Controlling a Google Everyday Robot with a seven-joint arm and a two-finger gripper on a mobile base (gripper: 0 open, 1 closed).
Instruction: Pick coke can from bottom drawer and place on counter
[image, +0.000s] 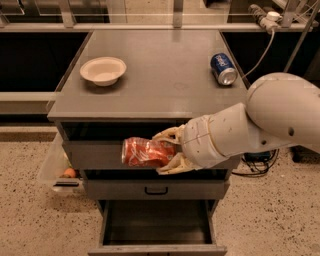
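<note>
At the far left, on the speckled floor beside the cabinet, sits a clear plastic bin (52, 169) with something small and orange in it. On the counter (165, 90), a white bowl (103, 70) stands upright near the left rear. Further right and lower, the coke can (144, 152) lies sideways in the air before the top drawer front, below the counter's front edge and above the middle drawer's black handle (156, 190). The gripper (162, 152) clamps the can's right end, one finger above and one beneath. Under it, the bottom drawer (155, 248) stands pulled out, its dark interior showing. To the right, a blue can (223, 68) lies on its side on the counter, and the white arm (265, 117) reaches in from the right edge.
</note>
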